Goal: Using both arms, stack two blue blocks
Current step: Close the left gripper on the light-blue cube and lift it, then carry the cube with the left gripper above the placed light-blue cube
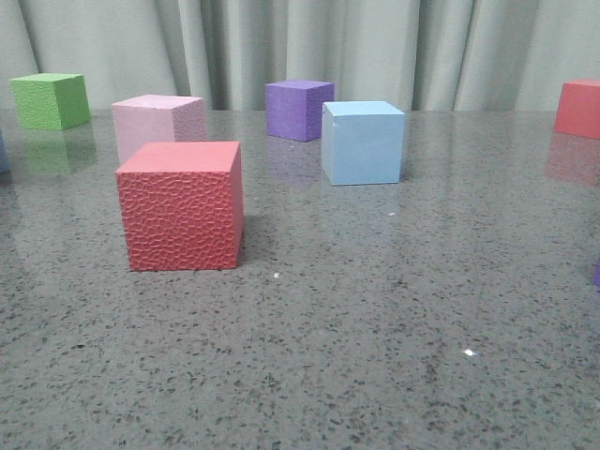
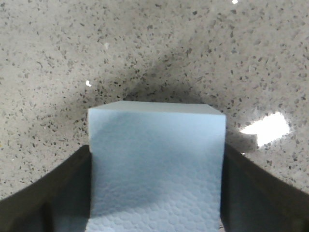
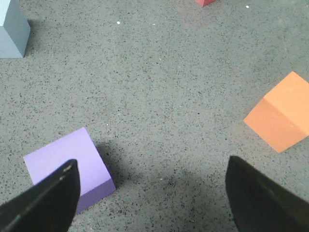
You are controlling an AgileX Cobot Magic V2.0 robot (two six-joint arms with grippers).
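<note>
A pale blue block (image 2: 157, 164) fills the left wrist view, with my left gripper (image 2: 157, 151) shut on it; a black finger (image 2: 58, 193) presses each side. It stands on the speckled table, which carries its shadow. A second blue block (image 1: 363, 141) stands on the table right of centre in the front view, with no gripper near it. A pale blue cube edge (image 3: 10, 29) shows in the right wrist view. My right gripper (image 3: 152, 163) is open over bare table, holding nothing. Neither gripper shows in the front view.
The front view has a red cube (image 1: 180, 204) at near left, a pink cube (image 1: 157, 124) behind it, a green cube (image 1: 52, 99) at far left, a purple cube (image 1: 298, 109) at the back and another red cube (image 1: 577, 108) at far right. A purple cube (image 3: 67, 166) and an orange cube (image 3: 281, 118) flank my right gripper.
</note>
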